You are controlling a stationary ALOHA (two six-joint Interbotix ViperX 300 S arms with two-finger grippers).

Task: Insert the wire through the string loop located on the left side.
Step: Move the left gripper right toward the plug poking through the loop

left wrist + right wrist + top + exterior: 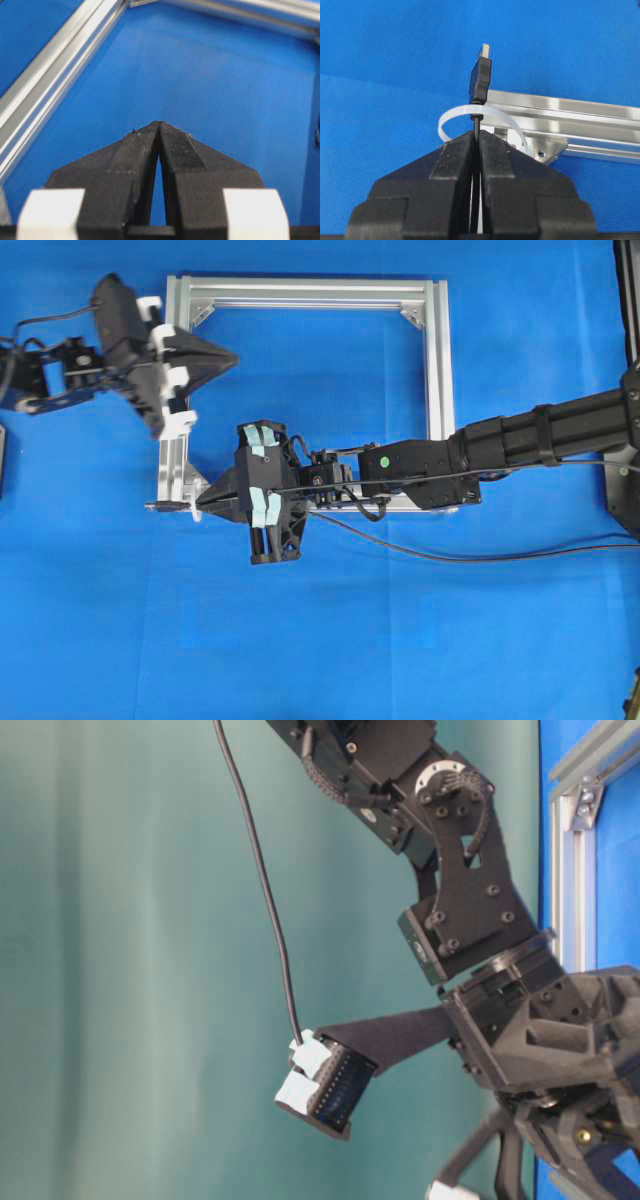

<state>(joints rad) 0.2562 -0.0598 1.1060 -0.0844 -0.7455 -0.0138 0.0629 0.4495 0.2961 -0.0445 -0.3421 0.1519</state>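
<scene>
In the right wrist view my right gripper [477,133] is shut on the thin black wire [481,82] just behind its plug. The plug sticks up past the fingertips, silvery tip foremost. The whitish string loop [451,116] arches across the wire right at the fingertips. From overhead, the right gripper [200,503] sits at the frame's lower left corner. The wire's plug [160,506] pokes out to the left beyond the string loop [192,512]. My left gripper [233,360] hovers by the frame's upper left, apart from the wire. Its fingertips [170,131] are shut on nothing.
The square silver aluminium frame [437,360] lies on a blue cloth. One frame bar [50,90] runs along the left of the left wrist view. The wire's slack [450,558] trails off to the right below the right arm. The table-level view shows mostly an arm and its camera [328,1085].
</scene>
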